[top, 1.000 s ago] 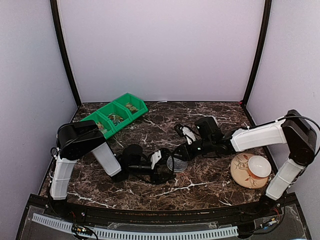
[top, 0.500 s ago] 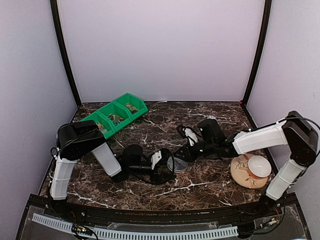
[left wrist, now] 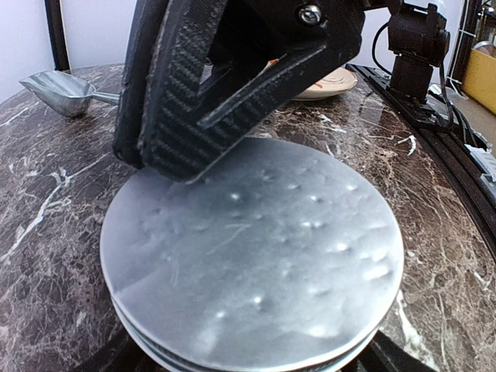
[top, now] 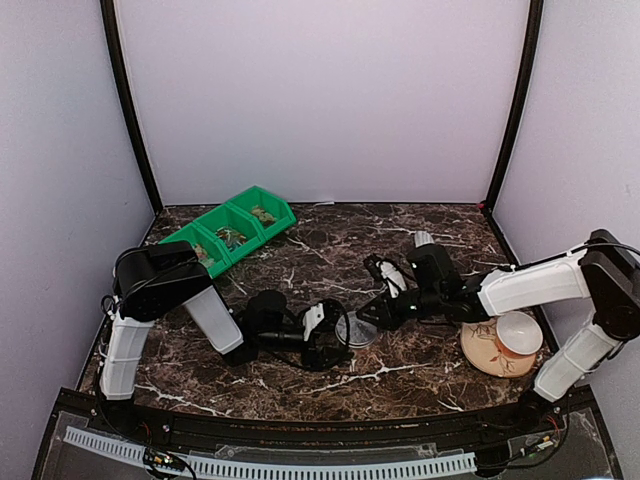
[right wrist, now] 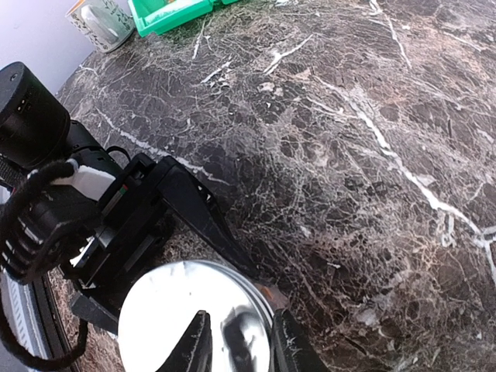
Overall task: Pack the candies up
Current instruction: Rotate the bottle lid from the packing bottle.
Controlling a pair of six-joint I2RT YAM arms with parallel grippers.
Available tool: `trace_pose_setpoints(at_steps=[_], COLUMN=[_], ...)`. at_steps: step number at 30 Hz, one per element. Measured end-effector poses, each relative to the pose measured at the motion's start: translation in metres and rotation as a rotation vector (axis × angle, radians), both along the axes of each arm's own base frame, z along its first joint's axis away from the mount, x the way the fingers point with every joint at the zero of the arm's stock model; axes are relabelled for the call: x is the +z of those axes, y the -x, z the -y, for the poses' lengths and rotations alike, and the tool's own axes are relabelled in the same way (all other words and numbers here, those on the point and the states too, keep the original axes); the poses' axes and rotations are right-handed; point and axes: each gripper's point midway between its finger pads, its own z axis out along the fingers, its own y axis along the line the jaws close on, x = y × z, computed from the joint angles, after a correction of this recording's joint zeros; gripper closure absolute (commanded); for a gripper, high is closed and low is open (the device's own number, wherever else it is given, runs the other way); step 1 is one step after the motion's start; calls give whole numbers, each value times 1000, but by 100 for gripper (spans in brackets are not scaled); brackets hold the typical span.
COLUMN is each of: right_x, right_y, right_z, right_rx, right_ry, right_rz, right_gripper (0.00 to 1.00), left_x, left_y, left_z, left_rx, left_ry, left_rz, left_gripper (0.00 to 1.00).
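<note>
**Tin pinned, candies far-left of me**

Top: L gripper (top: 335,340) near counter centre, clamped on the tin (top: 354,328). R gripper (top: 372,315) right at the tin's far-right rim. Candies (top: 263,214) in the green bin (top: 232,222), far-left corner, well apart. L arm is nearer but busy.

L wrist: tin lid on, a dark R finger (left wrist: 178,116) touching its top. Scoop (left wrist: 66,89) lies free beyond.

R wrist: my fingers closing at the lid's rim.

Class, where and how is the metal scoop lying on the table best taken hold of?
Grip the metal scoop by its thin handle, probably coming straight down from above. It lies flat on the table, and its bowl looks too wide and rounded for the fingers.
</note>
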Motion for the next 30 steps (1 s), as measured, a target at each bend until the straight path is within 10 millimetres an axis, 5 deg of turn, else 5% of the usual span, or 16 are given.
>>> trace_pose_setpoints(at_steps=[23,27,30], right_x=[-3,1,4], right_y=[32,44,48], right_z=[27,27,27], right_rx=[-41,-23,-15], right_ry=[-4,4,6], right_rz=[-70,-81,-78], right_gripper=[80,77,65], left_x=[0,-1,-1], left_y=[-4,-7,-8], left_z=[-1,-1,-2], left_rx=[27,45,50], left_ry=[-2,-4,-4], left_rz=[-1,-2,-2], left_gripper=[21,19,16])
